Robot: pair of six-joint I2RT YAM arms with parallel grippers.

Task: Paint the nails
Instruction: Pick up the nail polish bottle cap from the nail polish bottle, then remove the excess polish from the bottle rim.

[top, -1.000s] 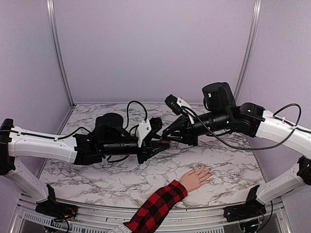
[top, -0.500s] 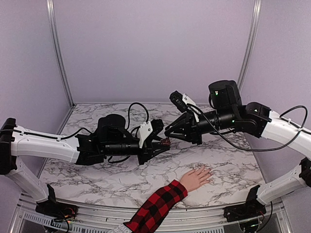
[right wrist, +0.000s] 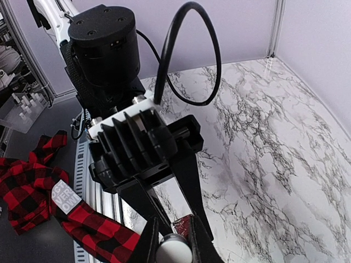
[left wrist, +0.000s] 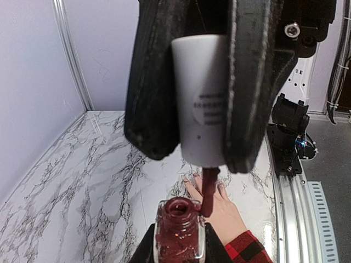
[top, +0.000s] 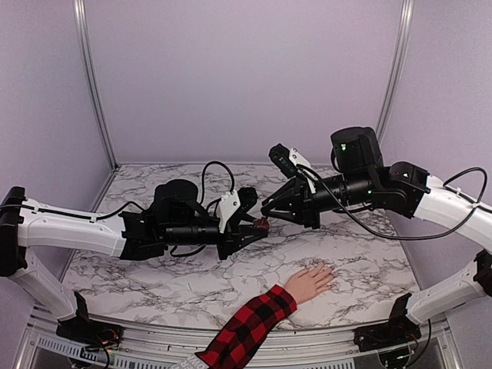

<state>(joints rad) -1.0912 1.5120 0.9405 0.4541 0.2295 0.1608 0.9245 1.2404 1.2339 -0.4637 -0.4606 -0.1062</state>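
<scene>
The pale hand [top: 311, 280] with its red-and-black plaid sleeve [top: 246, 327] lies palm down near the table's front edge. Its nails [left wrist: 195, 178] are tiny at the fingertips. Above and behind it, my left gripper [top: 257, 227] is shut on an open dark-red polish bottle [left wrist: 179, 233], held upright. My right gripper [top: 267, 209] is shut on the white cap [left wrist: 204, 98], directly above the bottle. The cap's wet red brush [left wrist: 209, 192] hangs down with its tip just beside the bottle's mouth. In the right wrist view the cap [right wrist: 174, 251] sits between my fingers, the bottle [right wrist: 184, 223] just beyond.
Both arms meet over the middle of the marble table [top: 154, 269]. Lilac walls and metal posts [top: 91, 84] close in the back and sides. A metal rail [left wrist: 285, 192] runs along the front edge. More plaid cloth [right wrist: 22, 186] and a clear rack [right wrist: 22, 109] lie beyond the table.
The right gripper has drawn up and to the right, away from the left gripper, lifting the cap and brush off the bottle. In the last half second hardly anything has moved.
</scene>
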